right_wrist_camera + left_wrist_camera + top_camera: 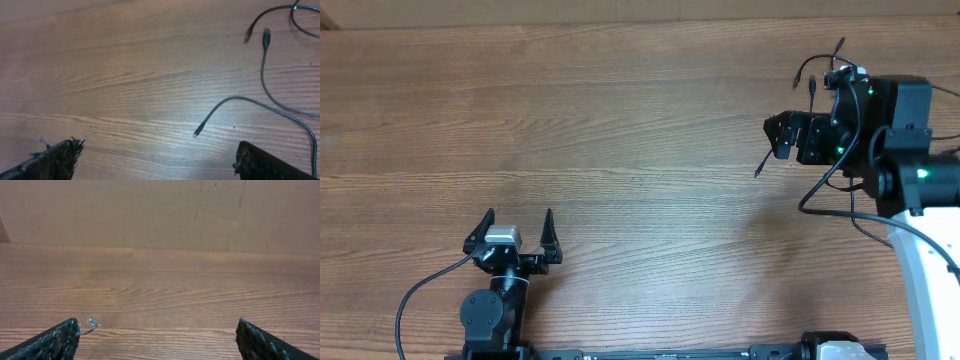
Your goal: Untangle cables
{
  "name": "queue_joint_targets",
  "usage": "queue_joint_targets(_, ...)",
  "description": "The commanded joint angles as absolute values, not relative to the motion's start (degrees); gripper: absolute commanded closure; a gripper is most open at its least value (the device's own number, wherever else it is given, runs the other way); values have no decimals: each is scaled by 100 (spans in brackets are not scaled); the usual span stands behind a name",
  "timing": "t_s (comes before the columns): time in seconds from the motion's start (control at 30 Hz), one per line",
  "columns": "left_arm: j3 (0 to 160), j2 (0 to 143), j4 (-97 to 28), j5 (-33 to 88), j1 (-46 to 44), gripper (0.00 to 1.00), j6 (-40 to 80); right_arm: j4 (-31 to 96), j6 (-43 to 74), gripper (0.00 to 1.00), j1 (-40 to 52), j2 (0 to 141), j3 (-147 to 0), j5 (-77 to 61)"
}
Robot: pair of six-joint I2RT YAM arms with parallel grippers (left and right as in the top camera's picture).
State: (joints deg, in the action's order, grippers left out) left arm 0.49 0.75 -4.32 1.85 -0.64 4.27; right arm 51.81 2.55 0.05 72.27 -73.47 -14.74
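Note:
Thin black cables (804,70) lie at the far right of the wooden table, largely hidden under my right arm. One loose end (760,167) pokes out to the left of the arm. In the right wrist view the cables (270,102) curve across the upper right, with a plug end (198,132) between and ahead of the fingers and two more plug ends (266,35) further off. My right gripper (776,138) hovers over them, open and empty (157,155). My left gripper (516,222) stands open near the front left, far from the cables, with only bare wood before it (157,332).
The wooden table (620,120) stretches between the two arms. A cardboard wall (150,210) rises behind the table's far edge. The right arm's thicker black wires (820,192) loop beside its white base (925,270).

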Motion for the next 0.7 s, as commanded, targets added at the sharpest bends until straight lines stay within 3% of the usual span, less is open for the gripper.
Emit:
queue_joint_targets(0.0, 27, 25, -447, 128, -30, 1, 338, 4429, 204, 0, 27, 6696, -6486, -1446)
queue_joint_targets(0.23, 27, 25, -447, 128, -30, 0, 338, 2156, 207, 0, 25, 5577, -4370, -1468)
queue_joint_targets(0.57, 27, 25, -447, 128, -30, 0, 338, -2224, 211, 0, -69, 3739, -1326, -1470)
queue_joint_targets(0.67, 27, 25, -447, 128, -30, 1, 338, -2696, 209, 0, -287, 3354, -895, -1470)
